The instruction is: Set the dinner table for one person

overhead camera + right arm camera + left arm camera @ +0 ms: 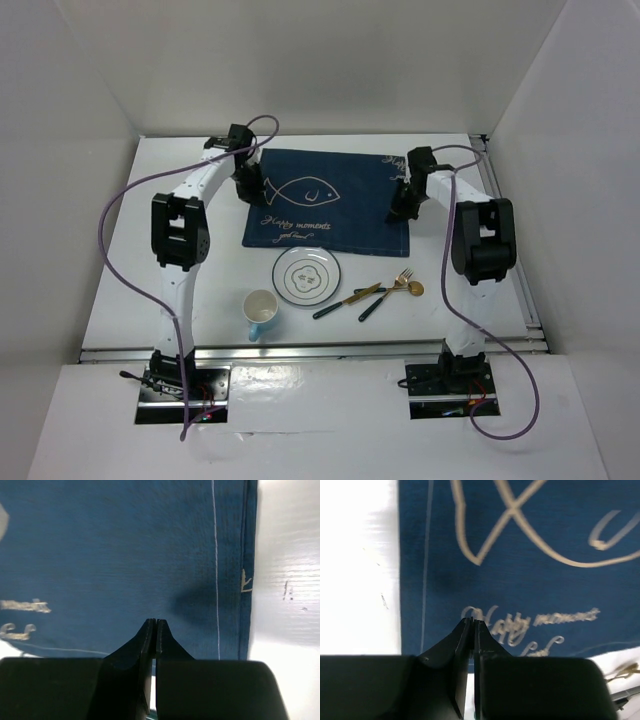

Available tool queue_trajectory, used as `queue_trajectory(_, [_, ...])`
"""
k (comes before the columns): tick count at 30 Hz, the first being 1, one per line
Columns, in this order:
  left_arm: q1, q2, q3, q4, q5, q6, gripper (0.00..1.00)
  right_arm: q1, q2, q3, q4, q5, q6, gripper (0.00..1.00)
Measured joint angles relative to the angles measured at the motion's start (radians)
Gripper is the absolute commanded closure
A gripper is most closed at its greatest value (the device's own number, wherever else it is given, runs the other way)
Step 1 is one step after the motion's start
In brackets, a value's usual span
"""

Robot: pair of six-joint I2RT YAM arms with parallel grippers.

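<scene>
Top external view: placemat (325,198) laid on the dinner table (310,332); plate (307,274), cup (261,311), cutlery (375,295) lower-centre, unplaced; left gripper (472,622), right gripper (153,621) closed, empty.

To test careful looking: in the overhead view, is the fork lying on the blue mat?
No, the fork lies on the bare white table beside the plate, clear of the mat.

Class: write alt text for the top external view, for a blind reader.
A robot's left gripper and right gripper hover over opposite edges of a navy fish-print placemat on a white table. Nearer lie a plate, cup and cutlery.
</scene>
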Motion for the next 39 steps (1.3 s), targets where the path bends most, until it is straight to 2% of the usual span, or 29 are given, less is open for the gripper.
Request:
queue_trajectory(12, [0.019, 0.061, -0.023, -0.001, -0.061, -0.045, 0.92, 0.021, 0.080, 0.015, -0.029, 0.023, 0.008, 1.00])
queue_trajectory(24, [0.067, 0.176, 0.145, -0.064, -0.012, -0.061, 0.92, 0.067, 0.253, 0.280, -0.051, -0.014, 0.022, 1.00])
queue_trajectory(28, [0.094, 0.152, 0.087, -0.028, 0.022, -0.082, 0.92, 0.082, 0.266, 0.301, -0.047, 0.000, 0.023, 1.00])
queue_trajectory(39, [0.126, -0.043, -0.255, 0.093, -0.022, -0.101, 0.96, 0.088, 0.213, 0.198, 0.048, 0.027, 0.039, 0.99])
